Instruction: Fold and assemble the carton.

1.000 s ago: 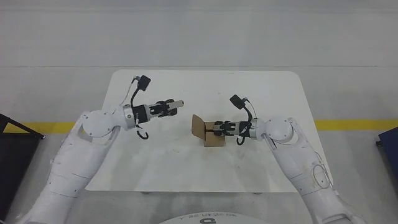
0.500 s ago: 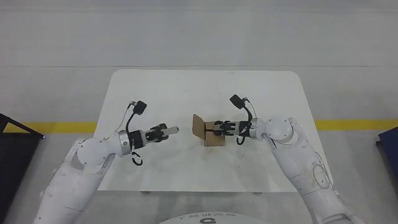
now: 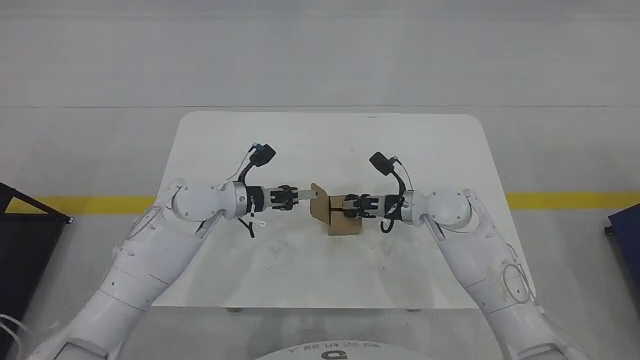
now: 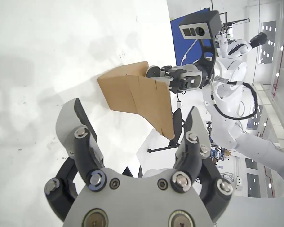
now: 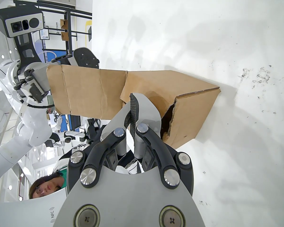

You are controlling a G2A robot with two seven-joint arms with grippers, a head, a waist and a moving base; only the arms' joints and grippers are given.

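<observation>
Here's the carton [image 3: 338, 216], brown cardboard, sitting on the white table [image 3: 300, 140] close to the middle, just a shade to the right. It's only half formed: the body rests on the tabletop and one long flap [image 3: 319, 201] sticks out from it to the left, lifted off the surface.

In from the right comes the right gripper [image 3: 352, 205], low over the table and at the carton's right side. Its own wrist view tells it best: the right gripper [image 5: 132, 101] has its two fingers pressed together, almost no gap between them, nipping the edge of the cardboard wall. Beside that grip the carton [image 5: 191, 102] shows a ragged open seam at one corner.

The left gripper [image 3: 295, 197] is level with it on the other side, pointing right, just at the tip of the flap. Jaws wide here. In the left wrist view the left gripper [image 4: 135, 109] is spread well apart, and the free corner of the flap [image 4: 144, 105] hangs between the fingers, close to one of them, with no clamp on it. From the right wrist view one black ribbed pad [image 5: 85, 58] peeps out just past the flap's [image 5: 85, 90] far edge.

The two grippers face each other across the carton [image 4: 113, 90], in one line along the table.
</observation>
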